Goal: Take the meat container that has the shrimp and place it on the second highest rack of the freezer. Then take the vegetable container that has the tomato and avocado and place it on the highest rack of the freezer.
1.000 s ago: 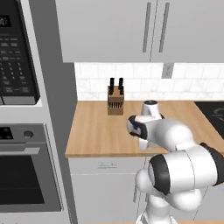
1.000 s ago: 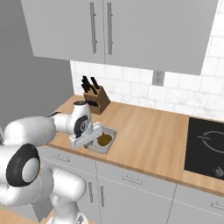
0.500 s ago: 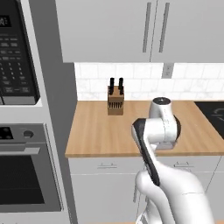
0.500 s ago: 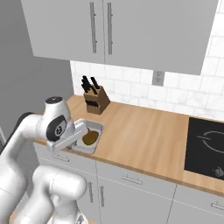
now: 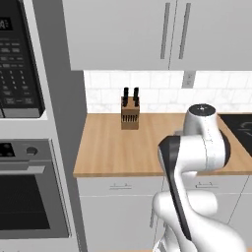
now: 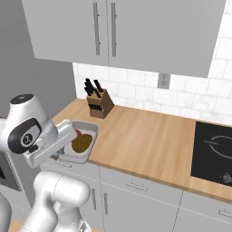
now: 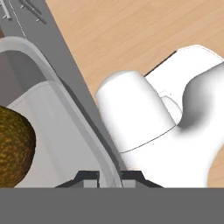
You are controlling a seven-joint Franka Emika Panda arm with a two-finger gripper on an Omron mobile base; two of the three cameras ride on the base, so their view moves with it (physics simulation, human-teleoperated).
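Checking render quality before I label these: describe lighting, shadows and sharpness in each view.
Left base view: even, flat light, no glare; the knife block casts only a faint shadow on the counter. Right base view: crisp, with the arm shading part of the container. Hand view: the avocado is sharp and textured, and the tool grips the container's rim with soft shading.

Pincer [image 7: 109,176] clamped, arm folded low

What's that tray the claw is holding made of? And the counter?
The tray looks like smooth pale-grey plastic or metal: thin, rounded rim, soft sheen; hard to tell which. The claw pinches its rim. The counter looks like light wood, with long grain streaks and a matte finish.
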